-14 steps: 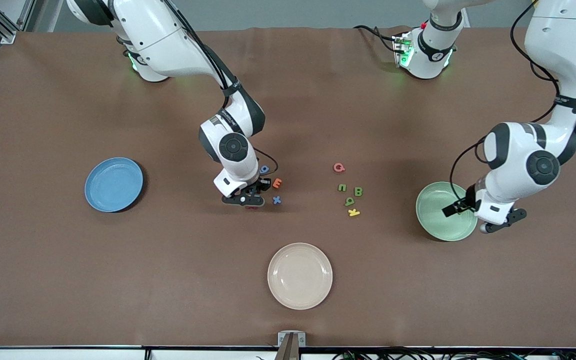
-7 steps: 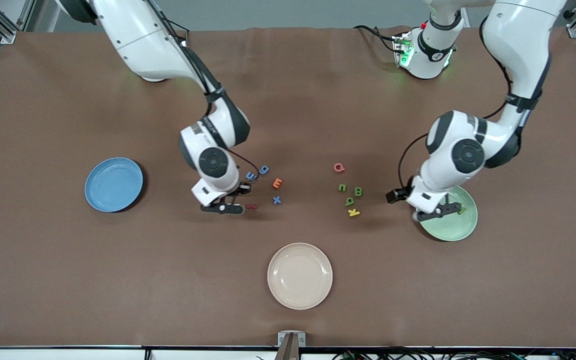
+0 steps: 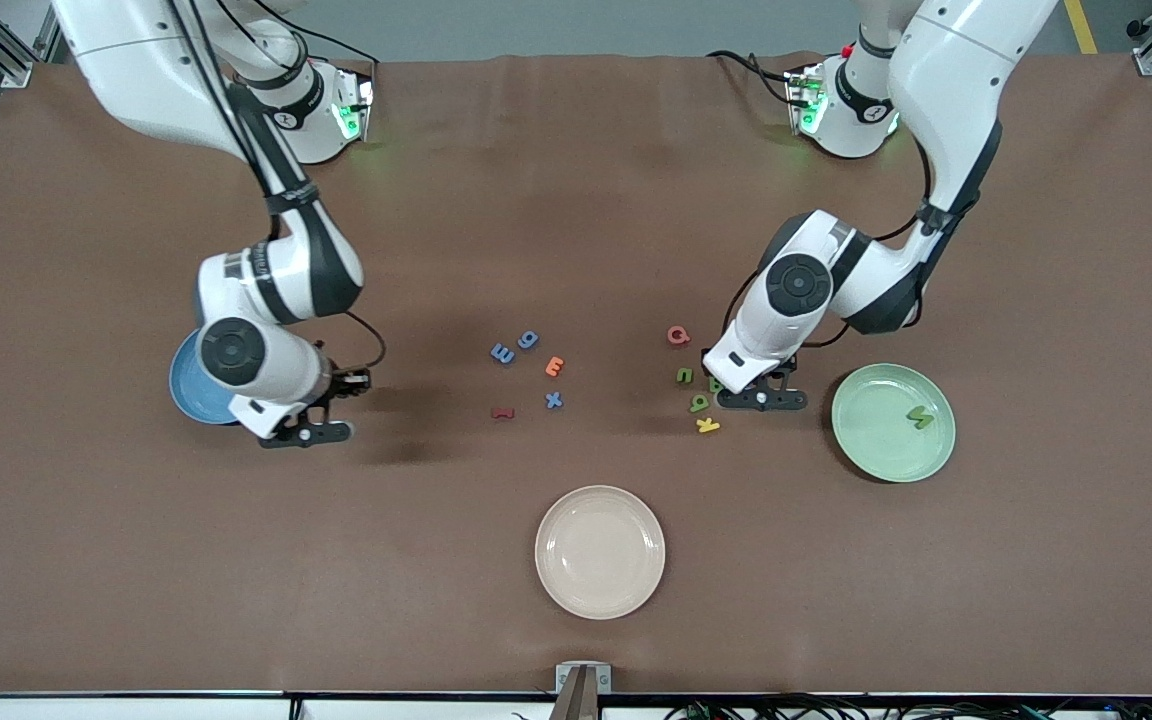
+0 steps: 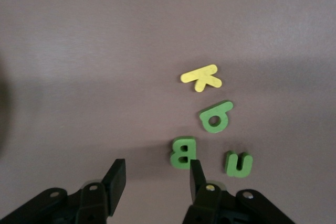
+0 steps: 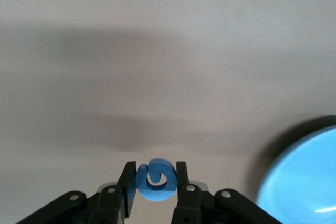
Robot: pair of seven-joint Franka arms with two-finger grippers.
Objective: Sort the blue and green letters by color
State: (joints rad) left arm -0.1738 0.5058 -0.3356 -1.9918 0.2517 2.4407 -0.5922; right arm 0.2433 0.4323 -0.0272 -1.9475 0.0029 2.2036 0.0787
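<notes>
The right hand [image 3: 304, 432] is hanging over the tabletop [image 3: 576, 200] just beside the blue plate [image 3: 194, 395], and its fingers [image 5: 127, 184] are clamping a curled blue letter [image 5: 156, 180] between them. The left hand [image 3: 762, 399] is sitting low over the tabletop beside the cluster of green letters, with its fingers [image 4: 116, 178] standing apart and nothing between them; one finger is just beside the green B [image 4: 182, 152]. The green u [image 4: 239, 163] and the green letter with a round loop [image 4: 215, 117] are lying near the B, with the yellow k [image 4: 201, 77] close by. One green S [image 3: 920, 417] is lying in the green plate [image 3: 871, 445]. Toward the middle of the tabletop, the blue 9 [image 3: 528, 339], blue E shape [image 3: 502, 353] and blue x [image 3: 554, 400] are lying loose among an orange E [image 3: 555, 366] and a red letter [image 3: 503, 412]. A pink G [image 3: 677, 335] is lying near the green cluster. The beige plate [image 3: 600, 551] is sitting nearest the front camera.
</notes>
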